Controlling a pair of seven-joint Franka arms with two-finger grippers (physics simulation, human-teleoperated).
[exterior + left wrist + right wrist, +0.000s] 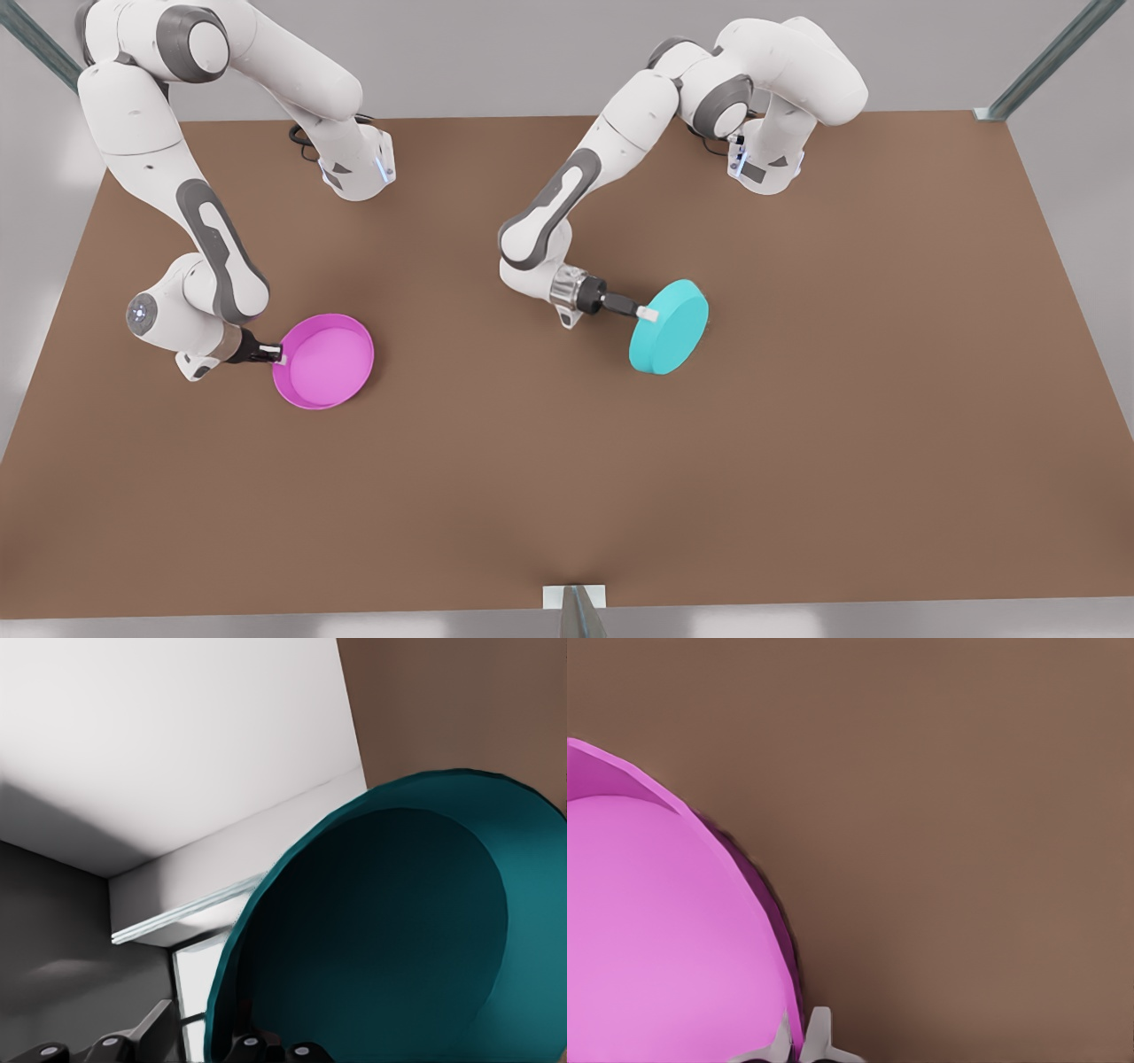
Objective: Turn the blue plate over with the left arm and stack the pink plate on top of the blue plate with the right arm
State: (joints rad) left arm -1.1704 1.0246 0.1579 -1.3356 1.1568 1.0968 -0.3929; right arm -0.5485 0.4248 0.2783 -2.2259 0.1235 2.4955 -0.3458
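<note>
My left gripper (649, 314) is clamping the blue plate (671, 327) mid-flip, needing further rotation; my right gripper (278, 355) is pinching the pink plate (326, 361).

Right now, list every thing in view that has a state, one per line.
blue plate: lifted, tilted on edge, underside toward the front camera.
pink plate: open side up, rim gripped.
left gripper: shut on the blue plate's rim.
right gripper: shut on the pink plate's rim.
</note>
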